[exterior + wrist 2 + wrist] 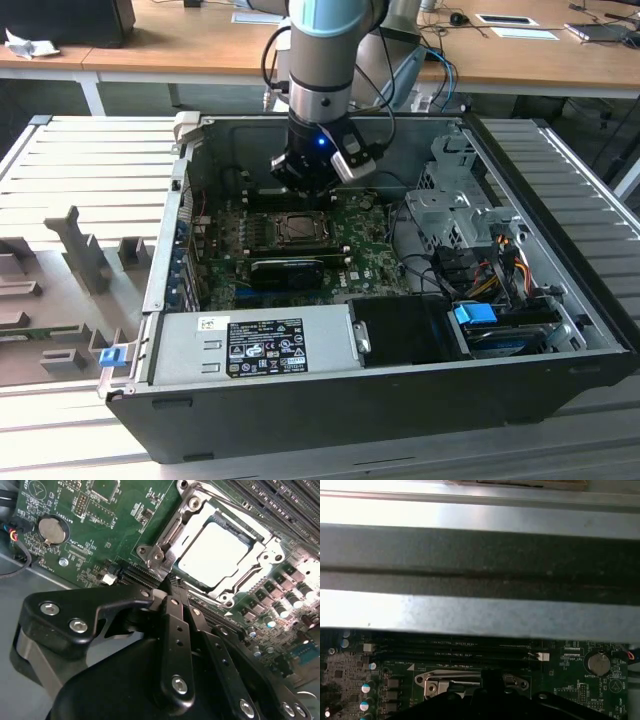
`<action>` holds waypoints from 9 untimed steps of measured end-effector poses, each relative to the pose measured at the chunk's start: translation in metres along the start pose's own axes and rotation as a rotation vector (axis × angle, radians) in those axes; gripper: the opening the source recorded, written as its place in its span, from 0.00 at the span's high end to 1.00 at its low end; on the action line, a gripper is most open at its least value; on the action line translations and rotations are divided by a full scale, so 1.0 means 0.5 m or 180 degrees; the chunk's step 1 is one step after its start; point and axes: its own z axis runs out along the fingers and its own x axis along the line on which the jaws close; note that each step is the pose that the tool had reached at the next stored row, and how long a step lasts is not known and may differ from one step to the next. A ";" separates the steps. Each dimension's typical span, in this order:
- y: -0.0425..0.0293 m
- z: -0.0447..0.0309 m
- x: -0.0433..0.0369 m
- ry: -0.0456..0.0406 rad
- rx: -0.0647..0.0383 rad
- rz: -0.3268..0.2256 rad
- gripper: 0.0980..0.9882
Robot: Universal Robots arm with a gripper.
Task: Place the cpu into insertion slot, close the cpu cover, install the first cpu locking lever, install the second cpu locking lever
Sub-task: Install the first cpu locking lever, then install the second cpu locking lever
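**Q:** Silver-grey metal in the socket: was that the cpu [214, 555]?

**A:** Yes. In the second wrist view it lay flat in the slot, with the cover [170, 535] down around it as a frame. The exterior view showed the socket mid-motherboard [370, 235], inside the open case [560, 300].

**Q:** And the gripper [172, 586]?

**A:** Its fingers were drawn together, nothing between them, tips just beside the cover's near corner. In the exterior view it hung over the socket's far side.

**Q:** How would the parts handle?

**A:** By judgement, the chip was light, stiff and fragile underneath, best taken by its edges. The cover looked thin, springy sheet metal, best pushed on its frame rather than through the window.

**Q:** Any writing?

**A:** White print marked the board near the coin cell [52, 530], and a label [265, 347] sat on the power supply [300, 345]; none of it was read off.
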 end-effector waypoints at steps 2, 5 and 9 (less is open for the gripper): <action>-0.001 0.000 0.000 0.0000 0.0000 0.0000 0.99; -0.003 0.000 0.000 0.0000 0.0000 0.0000 0.99; -0.009 -0.001 0.000 0.0000 0.0000 0.0000 0.99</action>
